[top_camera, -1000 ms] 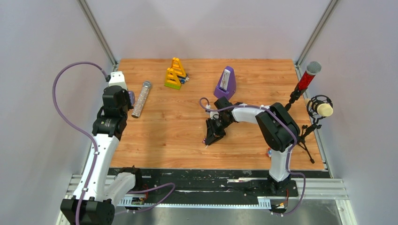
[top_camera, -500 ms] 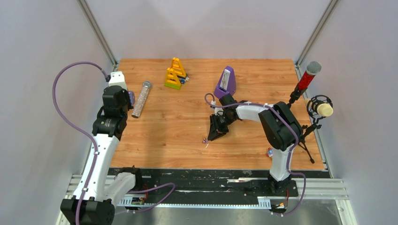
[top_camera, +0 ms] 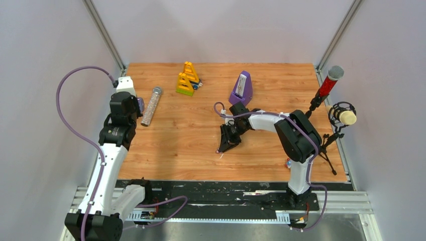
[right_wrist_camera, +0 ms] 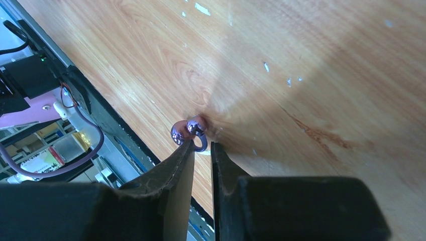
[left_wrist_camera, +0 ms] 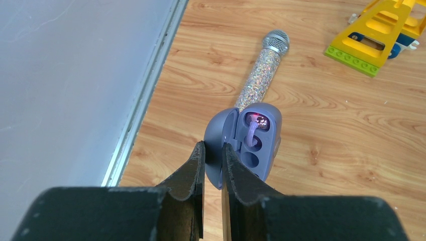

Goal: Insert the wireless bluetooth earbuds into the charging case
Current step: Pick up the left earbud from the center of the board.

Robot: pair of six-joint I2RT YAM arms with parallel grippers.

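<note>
The charging case [left_wrist_camera: 253, 145] is a grey-blue oval, not black, standing open with its sockets showing. My left gripper [left_wrist_camera: 213, 150] is shut on its lid and holds it above the table's left side; in the top view the case [top_camera: 141, 105] is at the gripper [top_camera: 138, 106]. One small purple earbud [left_wrist_camera: 250, 133] sits in its upper socket. A second shiny purple earbud [right_wrist_camera: 187, 131] lies on the wood near the front edge. My right gripper [right_wrist_camera: 202, 146] points down at it, jaws a narrow gap apart. The left fingertip touches it and its loop is in the gap. In the top view it still shows as a small spot at my right gripper's fingertips.
A glittery silver microphone [top_camera: 151, 105] lies just beyond the case. Yellow toy blocks [top_camera: 187, 79] and a purple metronome [top_camera: 241, 89] stand at the back. A red microphone [top_camera: 329, 83] on a stand is at the right edge. The table's front edge [right_wrist_camera: 108, 123] is close to the right fingers.
The right gripper drew back up and right, baring the earbud on the table, then came down left onto it again. The left arm and the case have not moved.
</note>
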